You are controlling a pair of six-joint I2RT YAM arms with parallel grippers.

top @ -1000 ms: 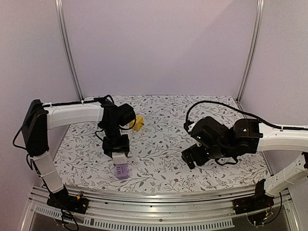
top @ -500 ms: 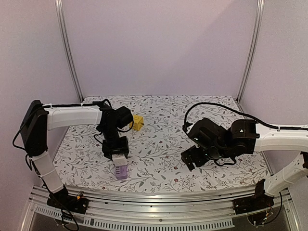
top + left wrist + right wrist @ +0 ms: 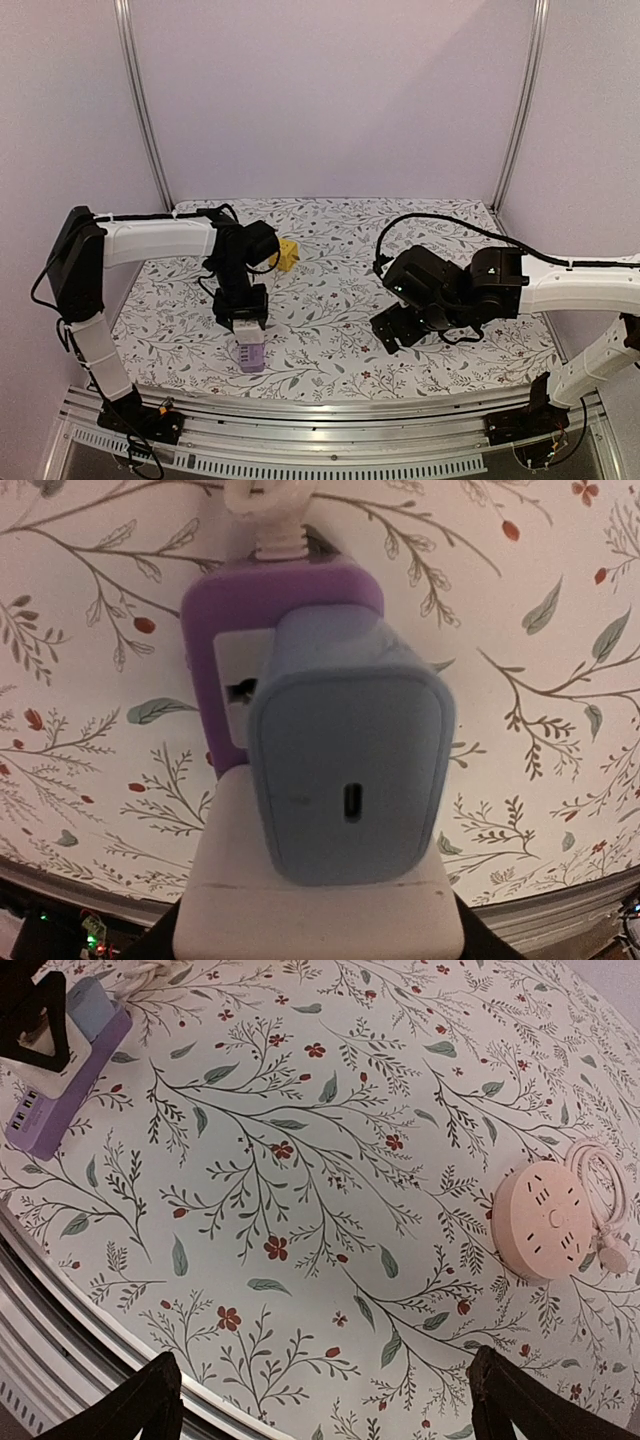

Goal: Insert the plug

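1. Plug (image 3: 345, 780), a pale blue block with a small port in its near face, sits in the left tool (image 3: 247, 338). One white finger pad (image 3: 320, 920) presses against its lower side.
2. That left tool is closed on the plug at about half its span and points down at the desk (image 3: 330, 260).
3. Directly behind the plug lies the purple power strip (image 3: 280, 590), its white socket face showing just left of the plug. Whether the prongs are seated cannot be told.
4. A white cord (image 3: 270, 510) leaves the strip's far end.
5. The right tool (image 3: 325, 1400) stands wide open and holds nothing, hovering well apart from the plug.
6. A round pink socket hub (image 3: 548, 1222) lies flat on the desk ahead of the right tool.
7. A yellow block (image 3: 288, 255) rests behind the left arm.
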